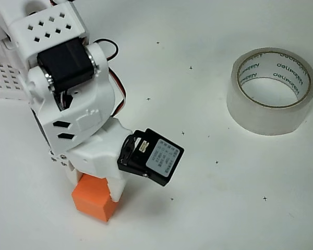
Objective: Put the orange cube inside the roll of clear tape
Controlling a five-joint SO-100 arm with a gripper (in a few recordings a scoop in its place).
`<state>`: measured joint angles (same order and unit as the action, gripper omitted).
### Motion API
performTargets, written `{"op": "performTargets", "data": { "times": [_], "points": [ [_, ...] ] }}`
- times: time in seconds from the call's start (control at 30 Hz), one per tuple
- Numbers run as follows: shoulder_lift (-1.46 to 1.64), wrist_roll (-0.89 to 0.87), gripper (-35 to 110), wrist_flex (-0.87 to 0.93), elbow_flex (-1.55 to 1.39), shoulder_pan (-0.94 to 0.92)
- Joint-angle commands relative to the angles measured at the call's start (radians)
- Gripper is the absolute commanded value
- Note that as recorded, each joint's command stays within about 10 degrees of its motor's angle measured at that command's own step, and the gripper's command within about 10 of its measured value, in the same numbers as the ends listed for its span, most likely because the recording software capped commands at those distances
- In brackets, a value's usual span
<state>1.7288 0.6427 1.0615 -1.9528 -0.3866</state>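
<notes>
The orange cube (93, 202) sits at the lower left of the overhead view, its upper part tucked under the white arm. My gripper (96, 185) points down over it. One white finger (116, 190) lies against the cube's right side and the other (73, 176) against its left, so the jaws stand closed on the cube. I cannot tell whether the cube rests on the table or hangs just above it. The roll of clear tape (261, 117) lies flat at the upper right, hole up, far from the gripper.
The white tabletop (208, 198) carries small black cross marks. The arm's base and a perforated white housing (47, 26) fill the upper left. A black servo (154, 159) juts out to the right of the wrist.
</notes>
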Motion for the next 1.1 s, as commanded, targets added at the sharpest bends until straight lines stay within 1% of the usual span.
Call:
{"op": "performTargets", "data": {
  "times": [0.0, 0.2, 0.47, 1.07],
  "points": [
    [0.021, 0.005, 16, 0.038, 0.137, 0.005],
    [0.0, -0.009, 16, 0.081, 0.212, 0.041],
    [0.006, -0.081, 16, 0.175, 0.36, 0.19],
    [0.034, -0.236, 16, 0.21, 0.472, 0.515]
  ]
}}
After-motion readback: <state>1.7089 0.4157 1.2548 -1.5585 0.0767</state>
